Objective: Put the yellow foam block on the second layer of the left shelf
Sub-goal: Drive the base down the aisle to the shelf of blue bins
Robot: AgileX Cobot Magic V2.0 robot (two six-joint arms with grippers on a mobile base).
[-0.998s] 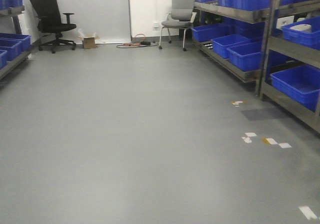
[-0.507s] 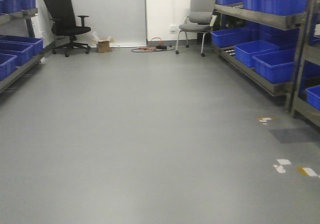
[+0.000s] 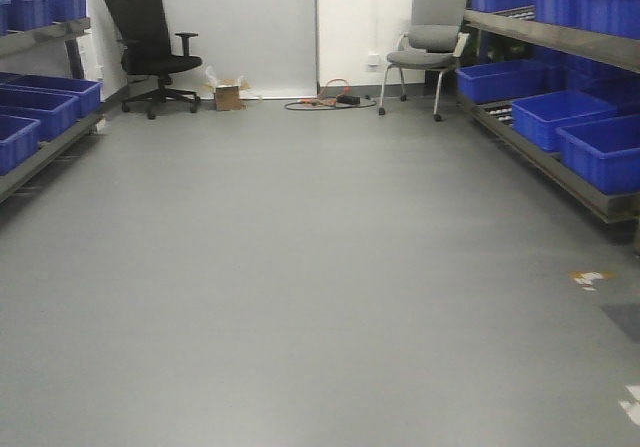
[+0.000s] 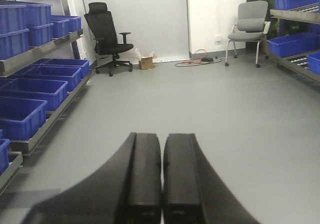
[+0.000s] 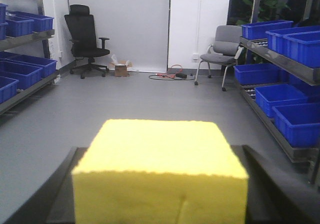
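Yellow foam block [image 5: 160, 156] clamped between fingers of right hand [image 5: 161, 184]; left hand [image 4: 162, 141] fingers together.

The grey floor [image 3: 300, 267] runs to a white wall [image 3: 250, 17]. A black office chair [image 3: 150, 47] stands at the far left, with a small cardboard box [image 3: 228, 97] near it. Cables [image 3: 325, 102] lie between the box and a grey chair [image 3: 430, 42]. Blue bins [image 3: 600, 152] sit on the right-hand rack [image 3: 560, 39]. Tape scraps [image 3: 590, 278] mark the floor nearby.
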